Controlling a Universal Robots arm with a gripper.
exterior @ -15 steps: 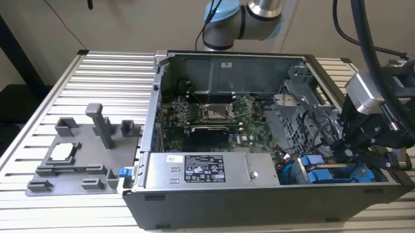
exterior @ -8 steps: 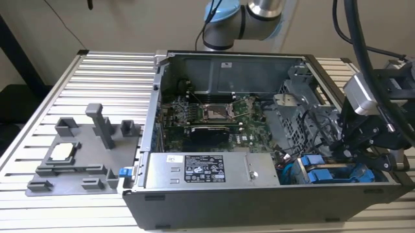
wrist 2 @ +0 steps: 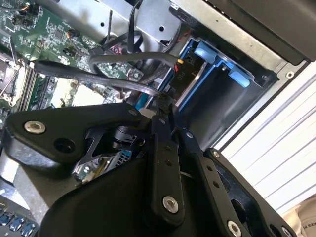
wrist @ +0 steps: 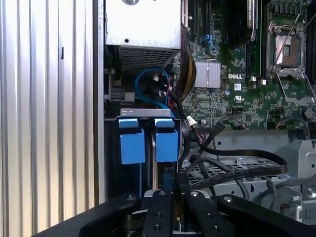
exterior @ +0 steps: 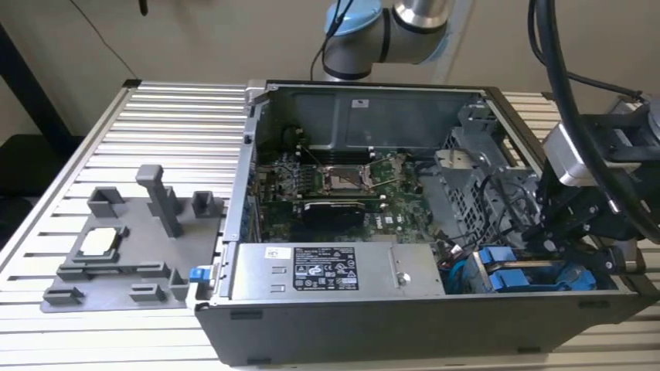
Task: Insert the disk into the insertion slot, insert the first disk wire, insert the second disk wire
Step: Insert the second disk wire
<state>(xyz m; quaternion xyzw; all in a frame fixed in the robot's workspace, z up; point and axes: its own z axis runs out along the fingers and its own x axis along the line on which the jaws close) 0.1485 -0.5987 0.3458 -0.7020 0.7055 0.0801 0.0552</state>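
The disk shows by its bright blue carrier (exterior: 508,277), which sits in the insertion slot at the case's front corner on the exterior view's right. Its two blue tabs (wrist: 149,142) stand side by side in the first wrist view, and its blue frame (wrist 2: 207,55) shows in the second wrist view. My gripper (exterior: 552,239) reaches down into the case just above the carrier. Its black fingers (wrist 2: 160,148) lie close together, pinched on the end of a flat black disk wire (wrist 2: 98,76) that runs off toward the motherboard. The gripper (wrist: 173,191) hangs over the carrier's inner end.
A grey power supply (exterior: 320,272) with a white sticker lies along the case's front wall. The green motherboard (exterior: 330,182) fills the middle. Loose black cables (wrist: 237,170) loop over the metal drive cage (exterior: 469,193). A grey fixture (exterior: 124,247) stands on the slatted table (exterior: 62,340).
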